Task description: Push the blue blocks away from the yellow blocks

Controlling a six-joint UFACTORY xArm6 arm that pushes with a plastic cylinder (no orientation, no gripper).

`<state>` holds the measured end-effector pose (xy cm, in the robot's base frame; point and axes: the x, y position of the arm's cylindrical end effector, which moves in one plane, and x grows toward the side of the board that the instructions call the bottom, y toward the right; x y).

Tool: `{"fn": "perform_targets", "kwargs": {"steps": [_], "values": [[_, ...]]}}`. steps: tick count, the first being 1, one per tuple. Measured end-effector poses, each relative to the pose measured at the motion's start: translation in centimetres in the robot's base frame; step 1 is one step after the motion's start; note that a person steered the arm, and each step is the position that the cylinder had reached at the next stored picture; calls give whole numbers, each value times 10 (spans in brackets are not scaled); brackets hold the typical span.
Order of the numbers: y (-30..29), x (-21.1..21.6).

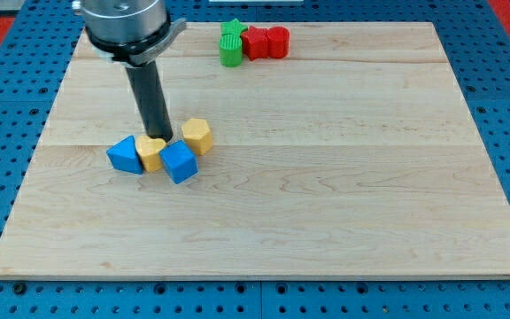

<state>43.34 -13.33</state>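
My tip (164, 139) sits w/ no pincer fitted, just behind a tight cluster on the bench (326, 195): blue triangular block (125, 155), yellow block (151, 154), blue cube (179, 162), yellow hexagonal block (197, 136). Separation looks barely begun; next push likely drives the blue cube toward view's bottom.

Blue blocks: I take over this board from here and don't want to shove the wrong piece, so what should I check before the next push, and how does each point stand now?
1. My tip visible: ok, at the cluster's top edge.
2. Tip lined up on a blue block: not ok, it sits right behind the small yellow block.
3. Blue blocks apart from yellow: not ok, the left blue block and right blue block flank it closely.
4. Second yellow block: not ok, close beside the right blue one.
5. Green block and red blocks out of the way: ok, far at the view's top.
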Motion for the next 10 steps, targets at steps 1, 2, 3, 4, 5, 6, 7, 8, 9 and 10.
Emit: {"fn": "perform_targets", "kwargs": {"steps": [1,2,3,4,5,6,7,8,9,10], "values": [[-6,-11],[-64,-15],[-74,22],[-21,49],[16,50],[31,39],[31,13],[58,9],[72,9],[72,9]]}}
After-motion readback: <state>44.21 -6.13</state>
